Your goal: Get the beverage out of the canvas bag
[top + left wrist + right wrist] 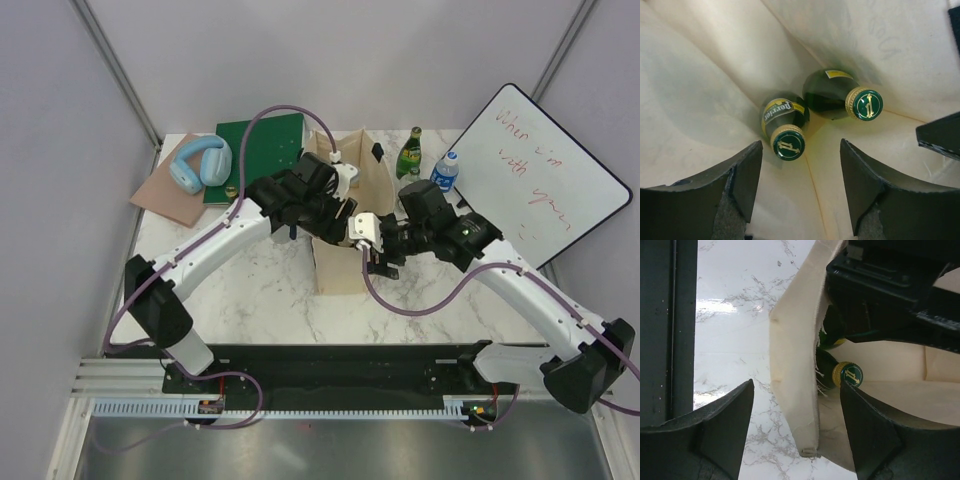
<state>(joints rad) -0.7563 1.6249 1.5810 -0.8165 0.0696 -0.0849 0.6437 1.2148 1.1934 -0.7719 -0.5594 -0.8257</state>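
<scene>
The cream canvas bag [338, 268] stands open at the table's middle. My left gripper [336, 206] reaches down into its mouth. In the left wrist view it [801, 185] is open and empty above two green glass bottles with gold-rimmed caps, one [785, 122] just ahead of the left finger and one [840, 95] further right. My right gripper [380, 260] is open at the bag's right side. In the right wrist view it [796, 432] straddles the bag's wall [792, 370], one finger outside and one inside, near a bottle cap [851, 374].
A green bottle [409, 152] and a small water bottle [445, 170] stand on the table right of the bag. A whiteboard [545, 175] leans at the right. A green book [262, 148], blue headphones [200, 162] and a tan pad [175, 195] lie at the back left.
</scene>
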